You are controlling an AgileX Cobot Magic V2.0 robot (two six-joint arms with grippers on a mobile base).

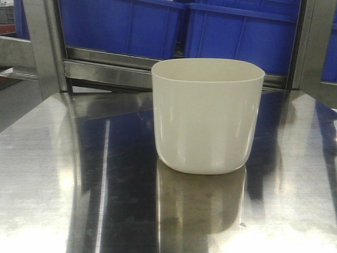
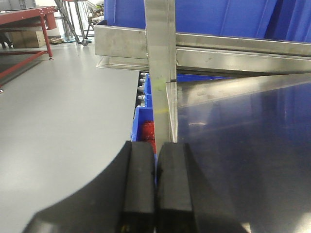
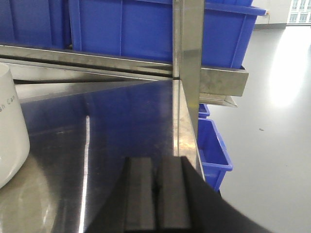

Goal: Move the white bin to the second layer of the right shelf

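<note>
The white bin (image 1: pixel 207 116) stands upright on a shiny flat steel deck (image 1: pixel 79 179), a little right of centre in the front view. Its side also shows at the left edge of the right wrist view as the white bin (image 3: pixel 9 126). My left gripper (image 2: pixel 156 145) is shut with nothing in it, hanging over the deck's left edge beside a steel post (image 2: pixel 160 58). My right gripper (image 3: pixel 155 160) is shut and empty over the deck's right part, well right of the bin. The right shelf second layer is out of view.
Large blue crates (image 1: pixel 174 26) sit on a steel rack level behind the deck. More blue crates (image 3: pixel 214 145) lie below the deck's right edge, and another blue crate (image 2: pixel 143 121) below its left. Steel posts (image 3: pixel 189 63) stand at the deck's far corners. Grey floor (image 2: pixel 63 107) spreads to both sides.
</note>
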